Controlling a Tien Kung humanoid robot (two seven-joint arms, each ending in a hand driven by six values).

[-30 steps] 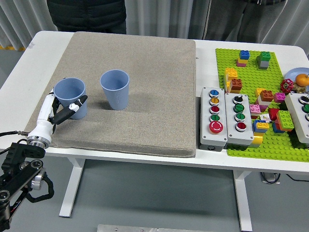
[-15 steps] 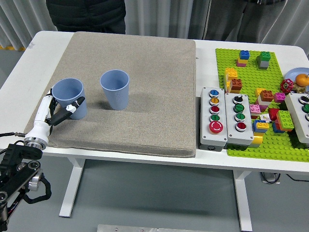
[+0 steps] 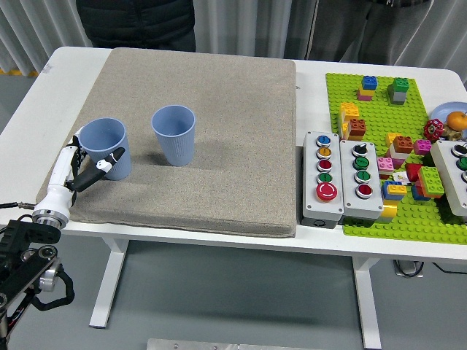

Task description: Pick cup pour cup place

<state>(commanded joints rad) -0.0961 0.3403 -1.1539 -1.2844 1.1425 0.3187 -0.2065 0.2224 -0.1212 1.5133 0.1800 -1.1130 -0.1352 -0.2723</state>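
Two light blue cups stand upright on the grey mat point(image 3: 219, 146). The left cup point(image 3: 104, 144) is near the mat's left edge, and the second cup point(image 3: 174, 134) stands a little to its right. My left hand point(image 3: 86, 166), white with black fingers, sits at the left cup's lower left side. Its thumb point(image 3: 109, 160) lies against the cup's front wall, and the other fingers are spread loosely at the cup's left side without clasping it. What either cup holds cannot be seen. The right arm is out of view.
Two grey button boxes point(image 3: 341, 176) stand right of the mat. Beyond them a green baseplate point(image 3: 379, 219) carries several coloured bricks. A third button box point(image 3: 454, 175) and a plate with fruit point(image 3: 449, 120) sit at the right edge. A person in dark clothes point(image 3: 135, 22) stands at the far side.
My left hand has moved slightly towards the lower left, still beside the left cup, and its thumb still lies against the cup's front. The cup shifted slightly left. The second cup stayed put.
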